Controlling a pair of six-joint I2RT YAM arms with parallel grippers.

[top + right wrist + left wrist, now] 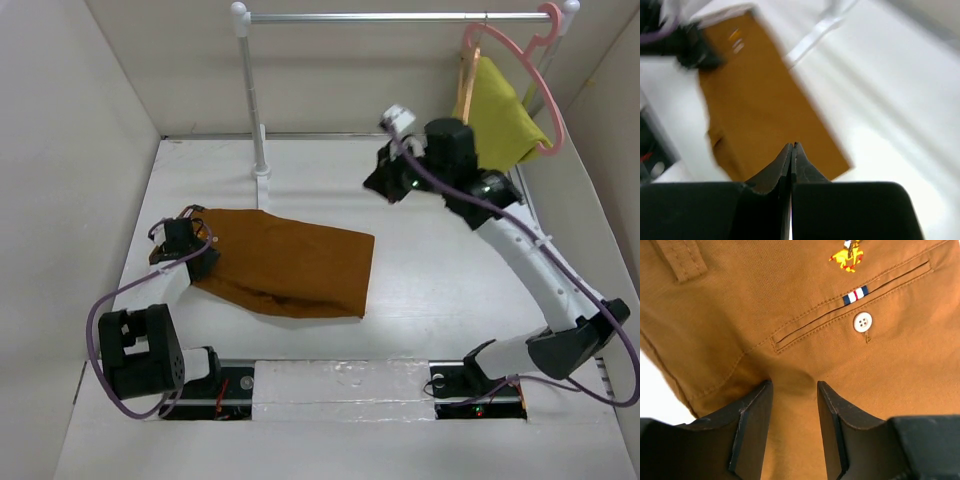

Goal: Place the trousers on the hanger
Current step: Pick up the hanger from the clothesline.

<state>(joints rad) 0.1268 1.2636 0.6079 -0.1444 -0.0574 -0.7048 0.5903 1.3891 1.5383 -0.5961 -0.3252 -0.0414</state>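
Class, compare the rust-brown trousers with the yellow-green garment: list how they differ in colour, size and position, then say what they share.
Colour: the trousers are rust-brown, while the yellow-green garment is much paler.
Size: the trousers look larger than the yellow-green garment.
Position: the trousers lie flat on the table, while the yellow-green garment hangs at the right end of the rail.
Shared: both are cloth garments.

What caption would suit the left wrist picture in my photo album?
Left gripper, jaws parted, over the rust-brown trousers near a white pocket button.
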